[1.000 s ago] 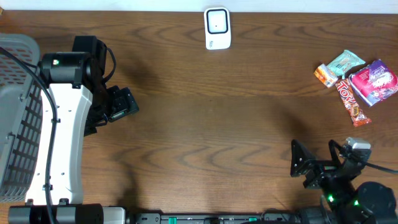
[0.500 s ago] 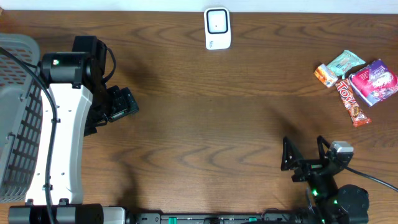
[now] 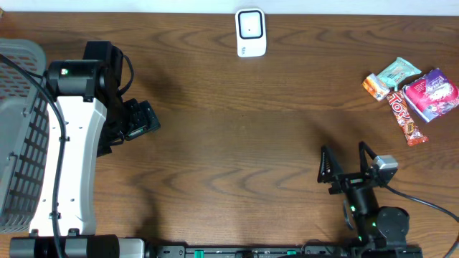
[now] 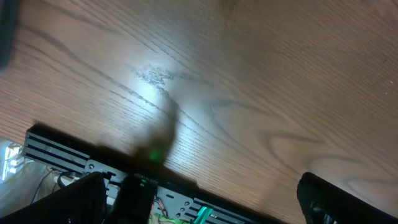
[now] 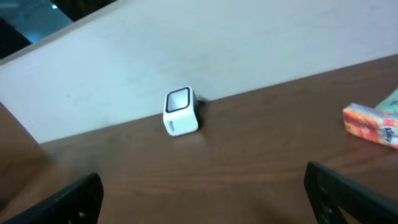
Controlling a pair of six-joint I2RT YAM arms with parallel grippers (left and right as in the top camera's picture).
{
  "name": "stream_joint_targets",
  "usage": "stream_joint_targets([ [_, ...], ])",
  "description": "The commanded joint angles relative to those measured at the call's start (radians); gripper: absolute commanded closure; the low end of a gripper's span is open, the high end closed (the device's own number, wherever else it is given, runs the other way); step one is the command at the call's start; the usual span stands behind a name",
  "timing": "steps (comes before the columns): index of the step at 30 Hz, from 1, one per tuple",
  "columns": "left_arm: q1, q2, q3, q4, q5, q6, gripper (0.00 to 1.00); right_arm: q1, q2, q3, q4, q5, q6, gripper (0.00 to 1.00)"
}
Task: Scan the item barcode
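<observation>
Snack packets (image 3: pixel 429 94) beyond right gripper (image 3: pixel 343 152), well apart, left gripper (image 4: pixel 199 182) farther off, both spread wide, empty

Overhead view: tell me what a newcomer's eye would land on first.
The big white left arm dominates the left side, next to a grey basket. Colour then pulls the eye to the snack packets clustered at the far right, and to the small white scanner standing alone at the middle of the table's far edge. The right gripper sits open near the front edge, holding nothing.
</observation>
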Motion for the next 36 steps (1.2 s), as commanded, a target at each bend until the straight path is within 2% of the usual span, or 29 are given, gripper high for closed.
stream_joint_targets([
  [1,0.002,0.004,-0.002,-0.003,-0.016,-0.002,0.02,-0.008,-0.006,-0.071,0.047,-0.002,0.026,0.01],
  [17,0.002,0.004,-0.002,-0.003,-0.016,-0.002,0.02,-0.006,-0.006,-0.077,0.007,0.007,0.024,0.01],
  [24,0.002,0.004,-0.002,-0.003,-0.016,-0.002,0.02,-0.001,-0.006,-0.077,0.004,0.021,-0.253,0.01],
  [36,0.002,0.004,-0.002,-0.003,-0.016,-0.002,0.02,0.002,-0.006,-0.077,-0.002,0.051,-0.312,0.01],
])
